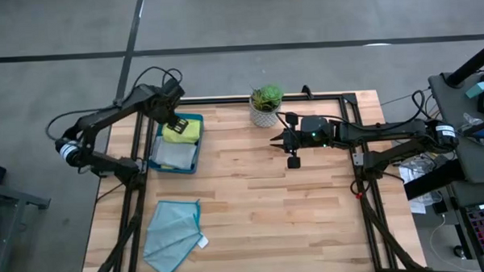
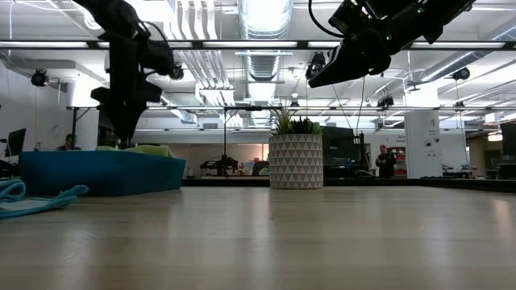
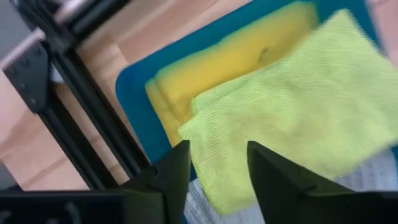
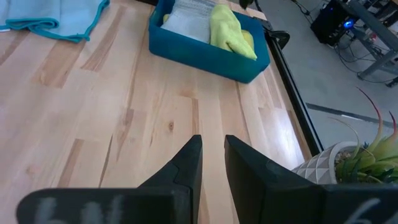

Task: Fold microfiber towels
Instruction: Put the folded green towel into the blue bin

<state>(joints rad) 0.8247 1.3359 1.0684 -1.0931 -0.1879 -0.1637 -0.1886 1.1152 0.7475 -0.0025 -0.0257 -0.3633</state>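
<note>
Two dark fingers of the left claw (image 3: 214, 180) stand parted just above a lime green towel (image 3: 292, 112), gripping nothing, with a gap between them and the cloth. That towel lies folded atop a yellow towel (image 3: 230, 59) inside the dark teal tray (image 1: 193, 163) at the bench's (image 1: 260, 200) far left, a pale grey towel (image 1: 175, 154) beside them. The drop-off looks done; the sound move now is to lift the claw straight up, clear of the soft pile, so no fingertip snags a corner and undoes the fold. A light teal towel (image 1: 172, 232) lies unfolded near the bench's front left edge, well apart from the tray, likely next. The right claw (image 1: 293, 140) waits mid-bench near a potted plant (image 1: 266, 104), fingers narrowly apart and empty.
</note>
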